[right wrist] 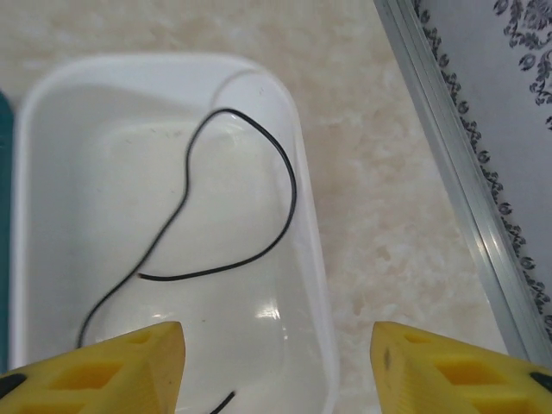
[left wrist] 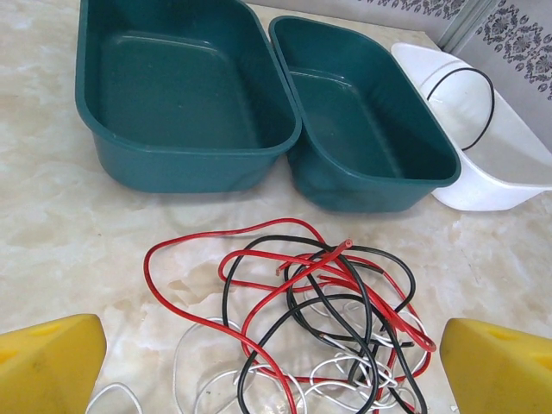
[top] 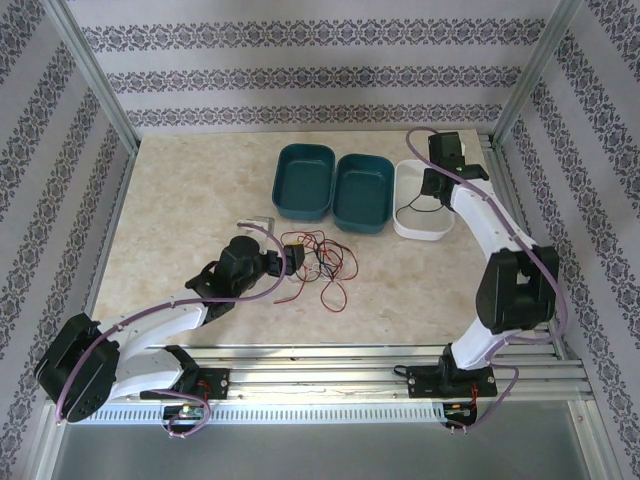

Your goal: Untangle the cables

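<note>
Centre of top view: tangle of thin red, black, white cables (top: 320, 265), left gripper (left wrist: 274, 366) spread wide at its edge. Right gripper (right wrist: 293, 371), also spread, hangs over white plastic tub (right wrist: 52, 129) w/ one black wire (right wrist: 259, 198). Light, floppy stuff, prob. slippery; you'd best pinch the red free end (left wrist: 348, 244).

The cables (left wrist: 328, 293) are red, black and a pale shade, white or perhaps cream under the glare. A tub (left wrist: 181, 95) at their twelve o'clock and a second tub (left wrist: 362, 121) at one o'clock are dark teal; the third tub (left wrist: 496, 177) at two o'clock is white, with a black wire (right wrist: 289, 172) in it. The table (left wrist: 52, 224) is cream marble veined beige. The left gripper (left wrist: 276, 371) and right gripper (right wrist: 276, 371) have yellow pads. The walls (top: 300, 80) carry grey damask bands on pale lilac.
</note>
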`<action>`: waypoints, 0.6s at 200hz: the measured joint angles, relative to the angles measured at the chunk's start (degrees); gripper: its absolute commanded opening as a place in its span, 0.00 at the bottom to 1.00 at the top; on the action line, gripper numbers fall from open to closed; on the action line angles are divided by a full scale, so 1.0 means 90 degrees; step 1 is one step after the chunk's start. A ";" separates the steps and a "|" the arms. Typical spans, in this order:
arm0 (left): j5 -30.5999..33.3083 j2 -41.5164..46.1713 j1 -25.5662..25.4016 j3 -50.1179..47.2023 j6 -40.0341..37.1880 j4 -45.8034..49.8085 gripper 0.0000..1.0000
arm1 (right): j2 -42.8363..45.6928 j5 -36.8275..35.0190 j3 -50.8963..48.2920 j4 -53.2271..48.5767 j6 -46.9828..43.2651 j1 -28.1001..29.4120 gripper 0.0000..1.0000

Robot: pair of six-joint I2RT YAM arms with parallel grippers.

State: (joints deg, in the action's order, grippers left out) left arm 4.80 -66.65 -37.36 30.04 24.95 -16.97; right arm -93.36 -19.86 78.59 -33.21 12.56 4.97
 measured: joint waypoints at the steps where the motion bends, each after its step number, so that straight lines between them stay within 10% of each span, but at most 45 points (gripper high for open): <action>1: 0.0000 0.0000 0.0000 0.0002 0.0000 0.0002 0.99 | 0.0017 0.0010 -0.0007 0.0000 0.0005 0.0000 0.59; 65: 0.0075 -0.0311 0.0000 0.0442 0.0177 0.0313 0.99 | 0.1348 0.0991 -0.0731 0.0039 0.0478 0.0180 0.55; 120: -0.0226 -0.0869 0.0398 0.0872 0.0719 0.0585 0.98 | 0.2108 0.1836 -0.1681 0.0362 0.1047 0.1739 0.49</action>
State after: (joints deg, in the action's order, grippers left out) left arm 2.76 -74.48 -33.78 37.89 31.42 -11.70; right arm -74.39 -3.33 63.46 -29.95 21.98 20.62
